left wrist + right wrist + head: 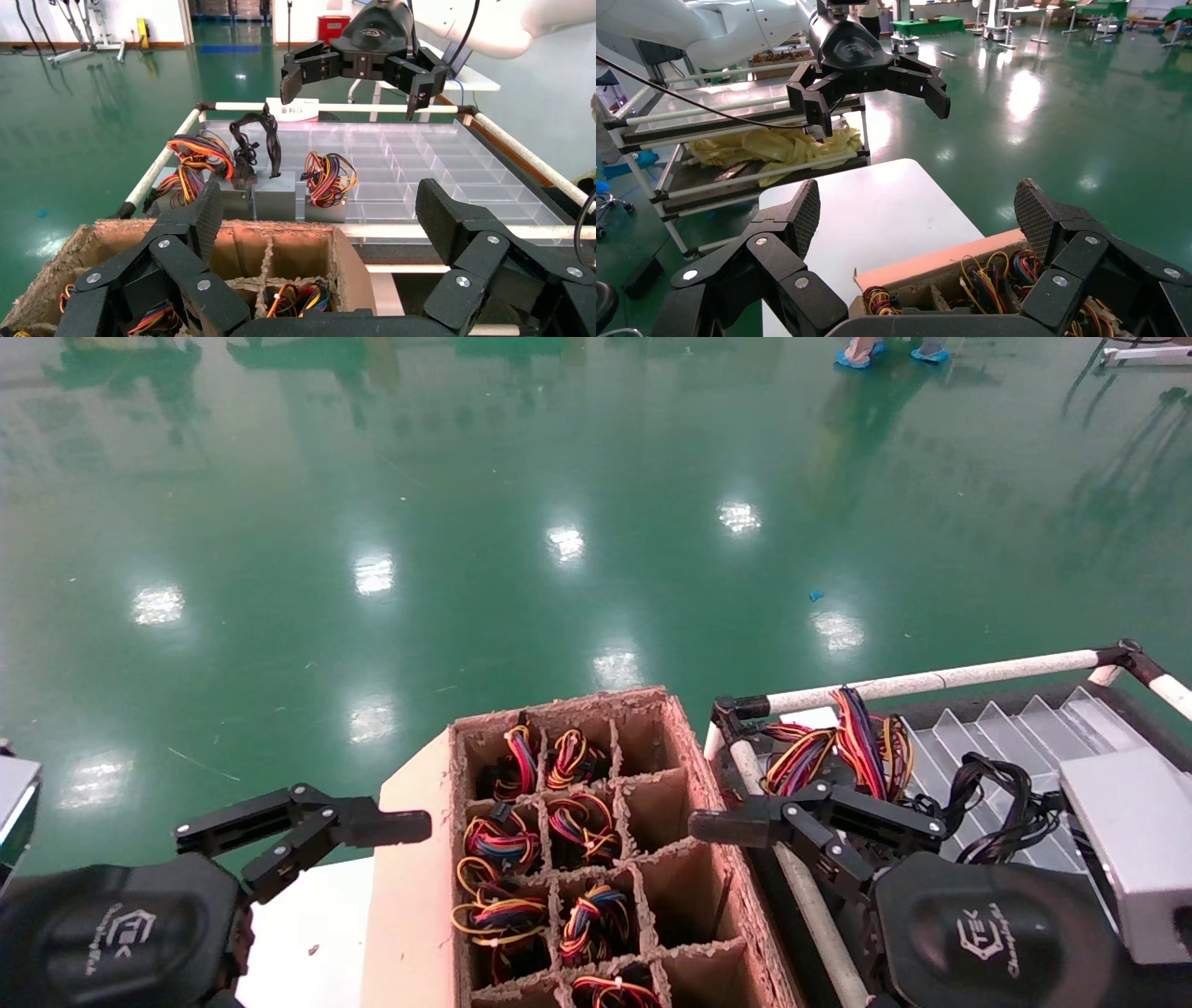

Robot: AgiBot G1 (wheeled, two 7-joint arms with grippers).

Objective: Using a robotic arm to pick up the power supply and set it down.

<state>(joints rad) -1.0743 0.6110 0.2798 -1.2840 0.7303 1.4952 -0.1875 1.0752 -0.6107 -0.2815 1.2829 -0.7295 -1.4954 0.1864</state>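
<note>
Several power supplies, showing as tied red, yellow and blue wire bundles (499, 841), sit in the cells of a divided cardboard box (697, 775). More grey power supplies (327, 205) stand at the near edge of a clear compartment tray (436, 161). My left gripper (372, 840) hovers open just left of the box, holding nothing; its fingers (205, 214) frame the box's corner. My right gripper (736, 840) hangs open between box and tray, also empty, with its fingers (1033, 210) spread at the box's right edge.
A grey box with thick black cables (270, 193) stands between the tray's power supplies. A larger grey casing (1131, 845) above the tray is part of my right arm. White tube rails (931, 680) edge the tray. A white table (877, 210) carries the box, and a rack (750, 151) stands beyond it.
</note>
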